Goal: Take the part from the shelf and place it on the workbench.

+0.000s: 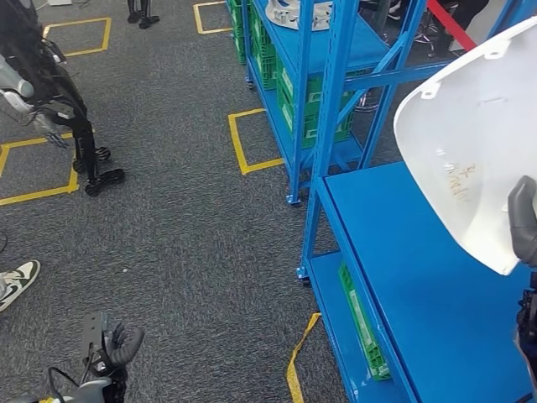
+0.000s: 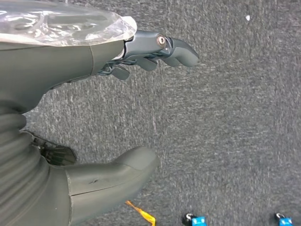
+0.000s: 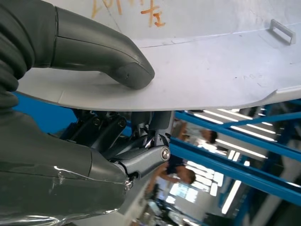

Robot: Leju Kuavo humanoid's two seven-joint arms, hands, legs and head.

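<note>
Looking down from the head camera, I see my right hand point(image 1: 523, 222) grasping the white part point(image 1: 468, 126), lifted clear above the blue shelf point(image 1: 405, 252), so I judge the pickup done. My left hand point(image 1: 117, 348) hangs low over the carpet. At the left wrist, its fingers point(image 2: 170, 47) are spread, holding nothing. At the right wrist, the thumb point(image 3: 106, 52) presses on the part. Carrying it to the workbench remains.
</note>
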